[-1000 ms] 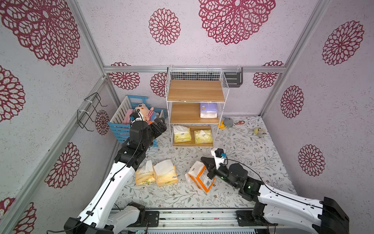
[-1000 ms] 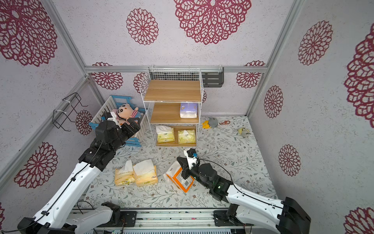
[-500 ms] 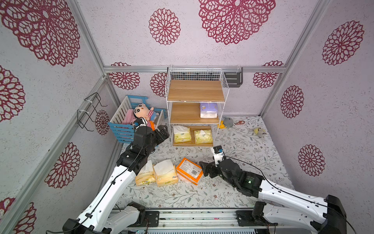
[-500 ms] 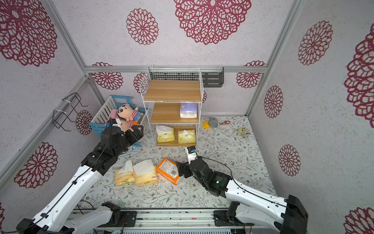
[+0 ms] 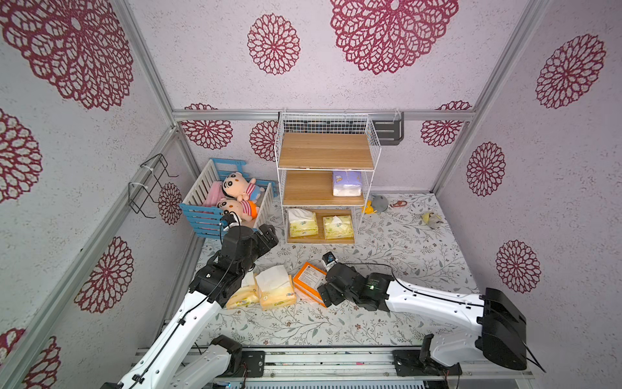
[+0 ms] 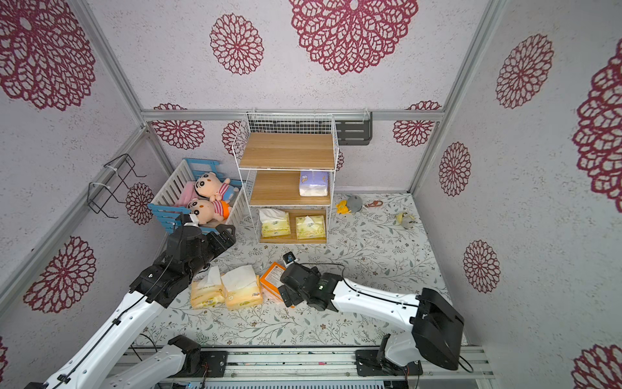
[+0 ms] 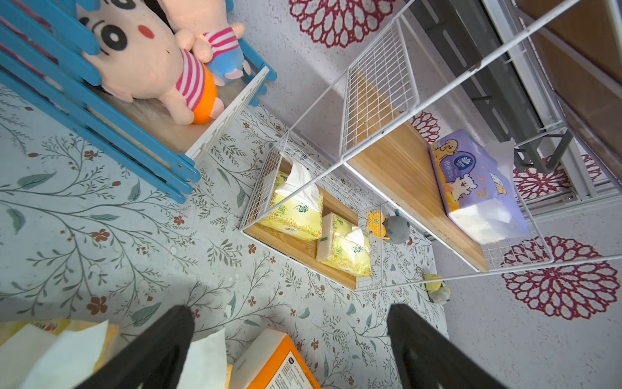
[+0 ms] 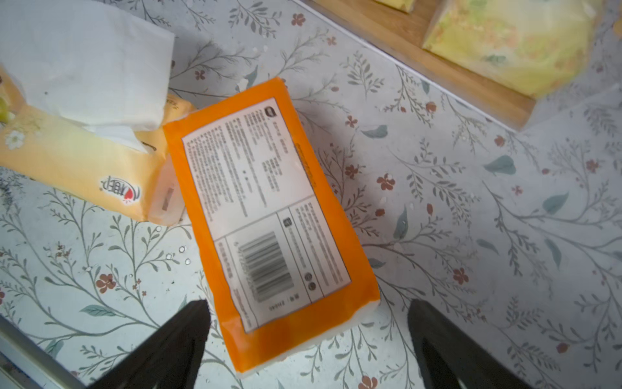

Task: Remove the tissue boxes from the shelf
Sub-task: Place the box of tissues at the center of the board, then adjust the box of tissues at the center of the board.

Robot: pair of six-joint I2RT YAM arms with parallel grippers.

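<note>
Left pincer [image 7: 289, 311]: open, empty, on the arm nearer the shelf [image 5: 326, 150]. Pale yellow tissue boxes [image 7: 292, 212]: bottom tier, straight ahead of it, close together. Lavender tissue box [image 7: 471, 182]: middle tier, higher. Right pincer [image 8: 308, 304]: open over bright orange tissue box [image 8: 269, 208], flat on table [image 8: 471, 202].

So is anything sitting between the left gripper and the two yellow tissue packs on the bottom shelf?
Nothing visible does. From the left gripper, jaws open, only bare floral mat lies before the two pale yellow packs. The shelf's bottom tier looks open at the front; its mesh side panel flanks the nearer pack.
</note>
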